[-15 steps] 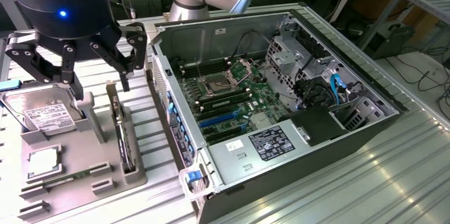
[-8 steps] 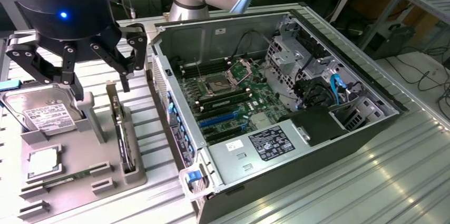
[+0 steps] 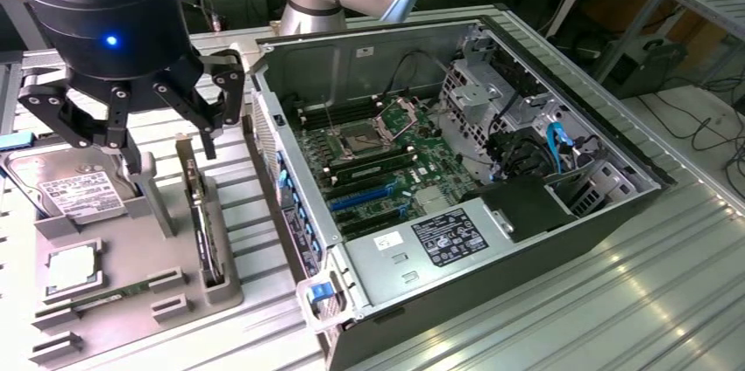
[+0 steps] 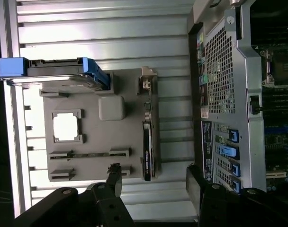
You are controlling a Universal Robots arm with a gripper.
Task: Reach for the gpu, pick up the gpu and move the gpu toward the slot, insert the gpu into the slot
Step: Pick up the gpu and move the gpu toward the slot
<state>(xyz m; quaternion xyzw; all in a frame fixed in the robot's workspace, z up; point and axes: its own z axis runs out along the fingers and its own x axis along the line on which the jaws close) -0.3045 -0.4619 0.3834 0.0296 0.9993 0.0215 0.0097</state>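
The gpu (image 3: 204,223) stands thin and edge-on in a slit of the grey holder tray (image 3: 128,249), left of the computer case in the exterior view. Its black body and silver end bracket show in the wrist view as the gpu (image 4: 148,147). My gripper (image 3: 174,157) hangs open well above the card, with nothing between its black fingers. In the wrist view the gripper (image 4: 153,182) straddles the card's line, one fingertip (image 4: 114,176) on each side. The blue slot (image 3: 361,199) lies on the motherboard inside the open case.
The open computer case (image 3: 466,170) lies on its side on the ribbed metal table (image 3: 605,301). On the tray are a silver hard drive (image 3: 76,192) in a blue carrier, a square processor (image 3: 72,271) and a thin memory stick (image 3: 111,294). The case wall (image 4: 224,94) is close beside the tray.
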